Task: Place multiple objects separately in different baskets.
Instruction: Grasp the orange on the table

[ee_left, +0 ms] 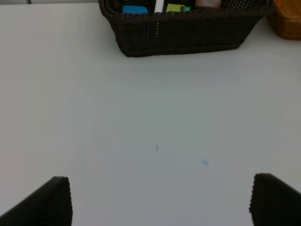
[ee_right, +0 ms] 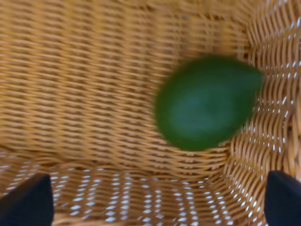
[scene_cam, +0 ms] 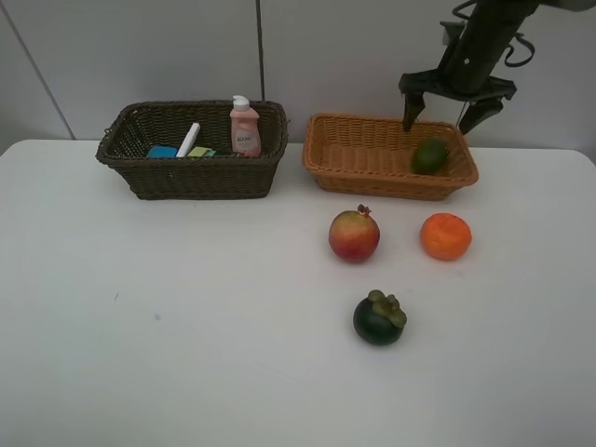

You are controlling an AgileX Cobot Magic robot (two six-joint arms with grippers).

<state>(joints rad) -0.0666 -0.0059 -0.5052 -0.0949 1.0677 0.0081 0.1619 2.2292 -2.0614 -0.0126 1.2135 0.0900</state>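
A plain white table [scene_cam: 186, 326] fills the scene. Behind it stands a pale grey panelled wall [scene_cam: 140, 56] with a dark vertical seam.

At the back left of the table sits a deep, dark brown woven wicker basket [scene_cam: 196, 172]. A pink plastic pump bottle [scene_cam: 245, 130] stands upright in it. A white marker [scene_cam: 189, 140] leans against the basket's back wall beside the bottle. A small blue block [scene_cam: 162, 151] and a small yellow-green block [scene_cam: 201, 151] lie low inside.

Just to its right, apart from it, is a shallower light orange-tan wicker basket [scene_cam: 363, 163]. A green lime [scene_cam: 429, 155] lies at this basket's right end, touching the weave near a corner.

In front of the baskets, on bare table, a red-yellow pomegranate [scene_cam: 354, 236] and a round orange [scene_cam: 445, 236] sit side by side, not touching. A dark mangosteen with a green cap [scene_cam: 379, 318] sits nearer the front edge.

The black right arm [scene_cam: 480, 47] comes down from the upper right. The right jaws point down over the right end of the tan basket, just above the lime. They are spread wide and grip nothing, and the lime appears blurred in the wrist view.

The left jaws do not show in the high view. The left wrist view shows them spread wide and empty over bare table, with the dark basket well ahead.
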